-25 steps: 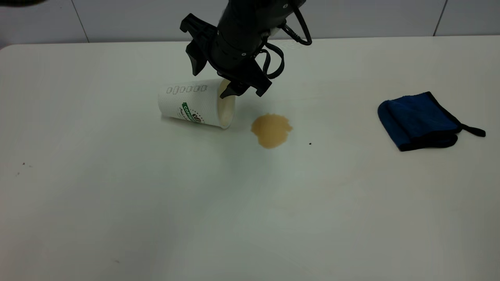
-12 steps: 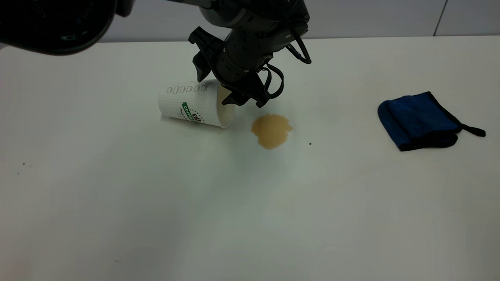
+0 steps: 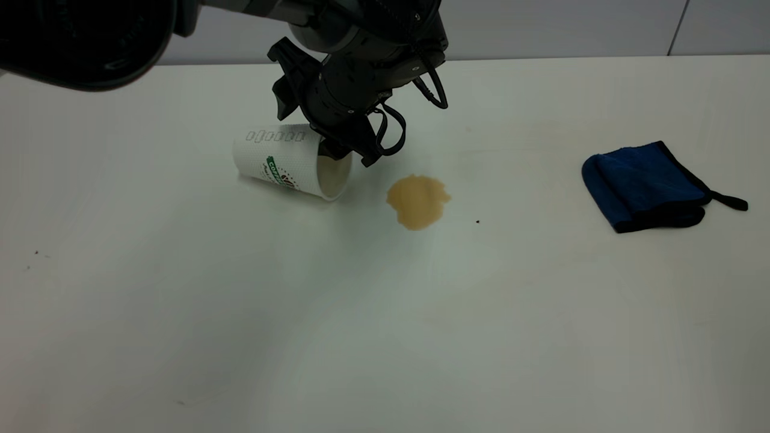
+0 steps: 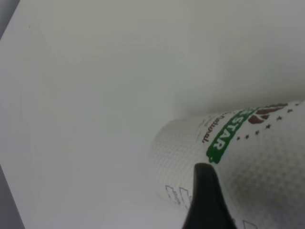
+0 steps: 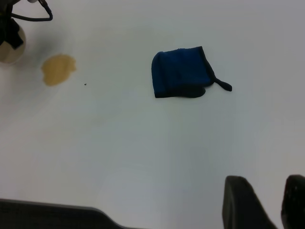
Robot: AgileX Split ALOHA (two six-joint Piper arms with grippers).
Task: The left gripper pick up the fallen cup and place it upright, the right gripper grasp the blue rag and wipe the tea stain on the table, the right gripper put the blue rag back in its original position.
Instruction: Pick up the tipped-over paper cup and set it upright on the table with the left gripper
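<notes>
The cup [image 3: 283, 162] lies on its side on the table [image 3: 385, 313], mouth towards the tea stain [image 3: 417, 201]. My left gripper [image 3: 305, 135] is open and straddles the cup's upper wall at the rim, one finger in the mouth and one above the outside. In the left wrist view one finger [image 4: 202, 191] lies against the cup [image 4: 257, 162]. The blue rag [image 3: 646, 186] lies folded at the right, also seen in the right wrist view [image 5: 181, 72]. My right gripper [image 5: 265, 179] hangs open well away from the rag and is out of the exterior view.
A tiny black speck [image 3: 477, 221] sits just right of the stain. The left arm's dark bulk [image 3: 84, 36] fills the upper left corner. The wall runs behind the table's far edge [image 3: 601, 57].
The left gripper has come down and moved left onto the cup's rim. The cup has slid a little to the left with it. The rag and stain have not moved.
</notes>
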